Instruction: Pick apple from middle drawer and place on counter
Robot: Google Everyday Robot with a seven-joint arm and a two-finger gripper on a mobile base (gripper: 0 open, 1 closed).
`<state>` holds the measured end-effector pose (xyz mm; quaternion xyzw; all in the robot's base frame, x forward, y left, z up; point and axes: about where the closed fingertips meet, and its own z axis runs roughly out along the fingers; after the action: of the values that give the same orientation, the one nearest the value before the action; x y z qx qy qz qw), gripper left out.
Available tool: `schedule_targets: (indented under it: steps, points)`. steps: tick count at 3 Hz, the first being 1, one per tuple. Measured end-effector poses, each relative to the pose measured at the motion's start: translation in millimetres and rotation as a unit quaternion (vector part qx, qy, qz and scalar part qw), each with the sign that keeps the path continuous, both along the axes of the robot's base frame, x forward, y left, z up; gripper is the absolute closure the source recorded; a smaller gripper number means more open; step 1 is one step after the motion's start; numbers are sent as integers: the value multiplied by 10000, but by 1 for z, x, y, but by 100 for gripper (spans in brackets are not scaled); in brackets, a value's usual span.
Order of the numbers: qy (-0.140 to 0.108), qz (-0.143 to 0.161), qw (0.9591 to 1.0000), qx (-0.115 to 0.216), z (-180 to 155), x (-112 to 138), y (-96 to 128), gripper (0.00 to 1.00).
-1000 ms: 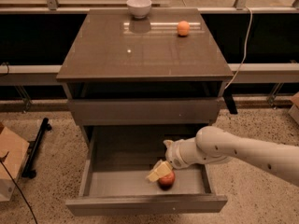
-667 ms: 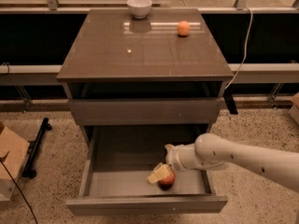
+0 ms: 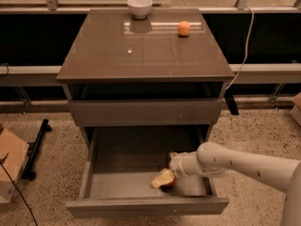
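- your gripper is down inside the open middle drawer, right of the drawer's centre and close to its front wall.
- it sits right against the apple; a pale part of the gripper covers the fruit's left side, so you see only a red sliver of it.
- you cannot tell from this view whether the gripper is spread or closed on the apple.
- the apple is low in the drawer, at its floor, near the front right; the counter is well above it.
- your white arm comes in from the right edge and crosses over the drawer's right wall.
- the drawer is pulled out towards you, and the other flat drawer front above it is pushed in.
- on the glossy counter you have a white bowl at the back centre and an orange at the back right, apart from each other.
- a cardboard box stands on the speckled floor to the left.
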<state>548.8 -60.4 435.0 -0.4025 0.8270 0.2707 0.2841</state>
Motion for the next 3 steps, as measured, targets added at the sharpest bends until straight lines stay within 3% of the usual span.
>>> schedule_targets:
  steps: [2, 3]
  points:
    - [435, -280, 9987, -21, -45, -2, -16, 0]
    - [560, -314, 9979, -31, -54, -2, -20, 18]
